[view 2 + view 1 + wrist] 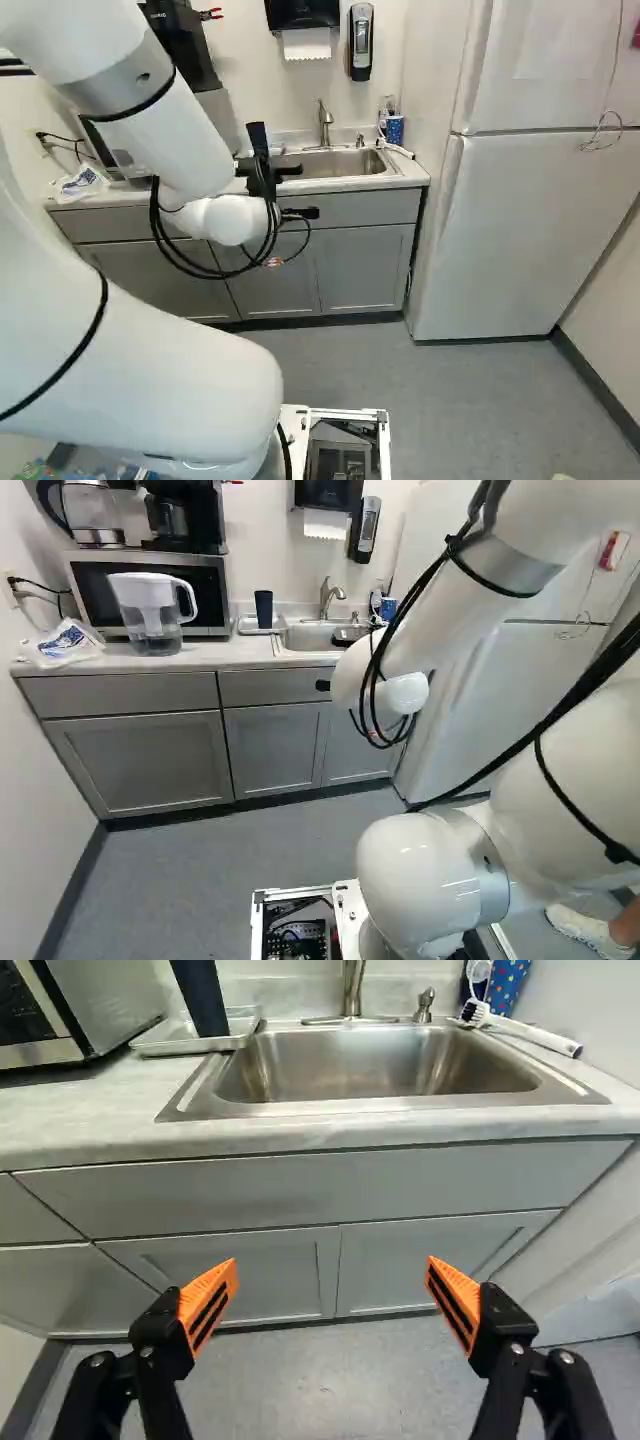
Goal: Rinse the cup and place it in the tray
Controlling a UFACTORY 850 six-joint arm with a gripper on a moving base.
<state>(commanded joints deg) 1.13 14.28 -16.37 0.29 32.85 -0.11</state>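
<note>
- My end effector [332,1265] is wide and empty, pointing toward the cabinets [210,1195] under the counter [100,1115].
- The dark cup [203,998] stands in the tray [175,1048], beside the sink [370,1065]; I cannot tell whether it is rinsed.
- If rinsing remains, I should rise above the counter's edge first, then line up sideways and straddle the cup's middle.
- I'd squeeze gently and lift straight up, clearing the tray's rim before swinging across.
- Under the faucet [352,990], I'd leave room for its spout, then tip the water out.
</note>
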